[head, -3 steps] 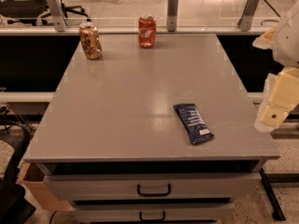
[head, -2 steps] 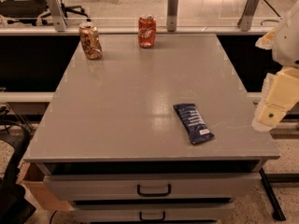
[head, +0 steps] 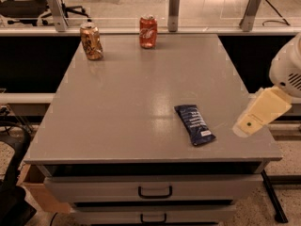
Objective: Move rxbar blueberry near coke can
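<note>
Cream, dark-dotted claw (head: 254,117) at right edge; white, apparently vented arm (head: 288,67).

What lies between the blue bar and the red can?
Camera view: only bare tabletop between blue bar and red can; the gripper hovers at the table's right edge.

A grey rectangular tabletop (head: 131,102) is occupied by three things: a red coke can (head: 148,31) and a gold-brown patterned can (head: 91,41) are stood upright along the far edge (apart, not touching), and a flat navy-blue rxbar blueberry (head: 194,124) is laid near the front right. The cream gripper (head: 254,117) is held over the table's right edge.
</note>
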Available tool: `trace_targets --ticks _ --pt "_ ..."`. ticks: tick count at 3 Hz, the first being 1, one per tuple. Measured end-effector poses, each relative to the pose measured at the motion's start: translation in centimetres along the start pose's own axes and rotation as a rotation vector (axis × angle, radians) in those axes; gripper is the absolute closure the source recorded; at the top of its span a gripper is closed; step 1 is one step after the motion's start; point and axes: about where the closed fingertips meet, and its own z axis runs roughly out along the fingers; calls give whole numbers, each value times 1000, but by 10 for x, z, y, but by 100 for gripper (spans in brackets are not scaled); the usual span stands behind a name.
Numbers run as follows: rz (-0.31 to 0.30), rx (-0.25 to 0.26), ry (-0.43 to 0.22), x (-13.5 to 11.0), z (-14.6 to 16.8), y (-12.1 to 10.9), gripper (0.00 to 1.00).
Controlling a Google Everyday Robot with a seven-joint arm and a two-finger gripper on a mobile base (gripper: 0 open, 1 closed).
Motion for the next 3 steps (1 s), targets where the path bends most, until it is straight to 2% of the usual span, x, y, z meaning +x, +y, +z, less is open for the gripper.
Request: trace_targets --ticks 1,2,3 --pt "179 74 -65 8 19 -6 0" --pt "300 137 -144 10 32 -11 0" --pt "403 179 -253 -2 45 -12 0"
